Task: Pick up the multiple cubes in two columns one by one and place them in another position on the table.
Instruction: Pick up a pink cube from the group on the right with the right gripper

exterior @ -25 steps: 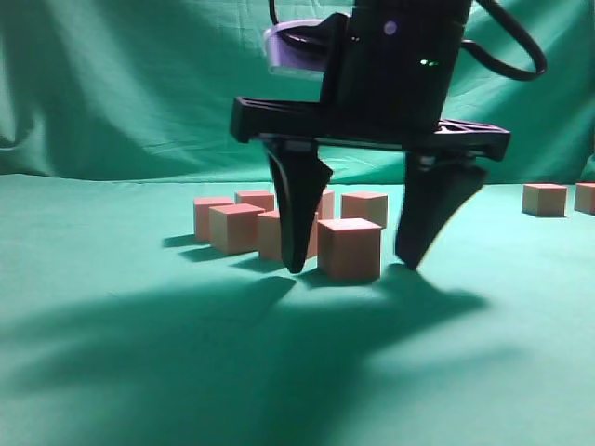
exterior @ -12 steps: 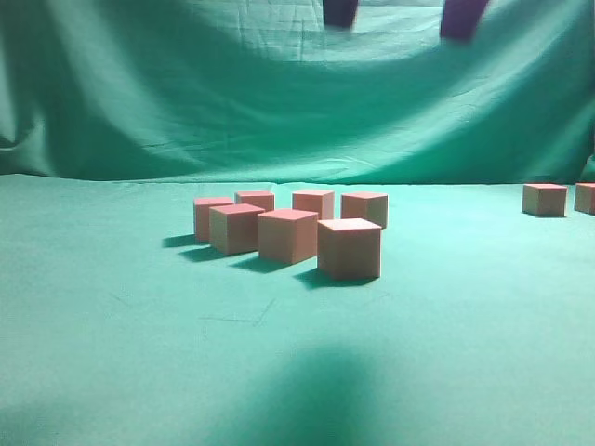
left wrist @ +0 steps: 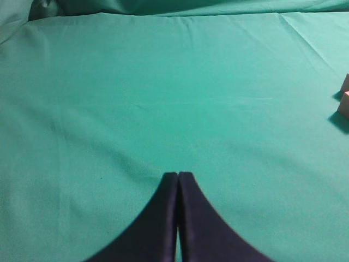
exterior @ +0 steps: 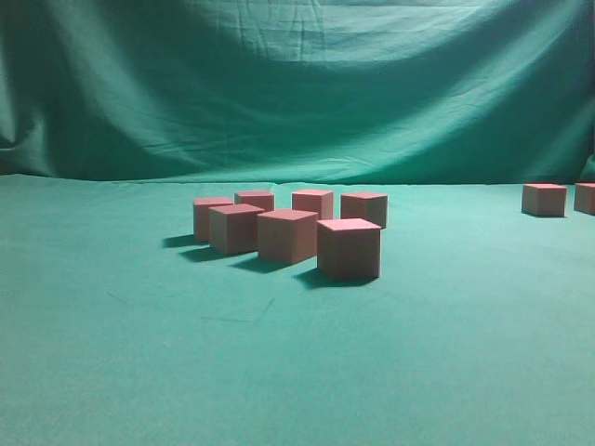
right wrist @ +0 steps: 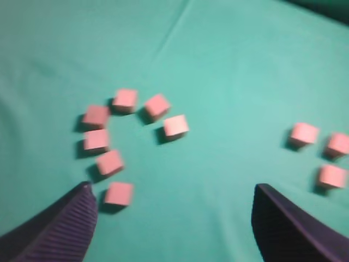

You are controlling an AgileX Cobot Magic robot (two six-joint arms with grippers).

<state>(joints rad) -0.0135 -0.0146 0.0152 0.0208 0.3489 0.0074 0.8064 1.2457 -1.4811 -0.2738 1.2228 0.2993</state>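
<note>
Ten cubes (right wrist: 164,125) on the table (right wrist: 229,71): seven in one cluster, three (right wrist: 304,134) well apart.

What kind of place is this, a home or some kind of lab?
Most likely a lab or staged robot test setup, not a home. The table is wholly draped in plain green cloth, a wrinkled green curtain closes off the back, and the only things out are identical plain cubes.
</note>
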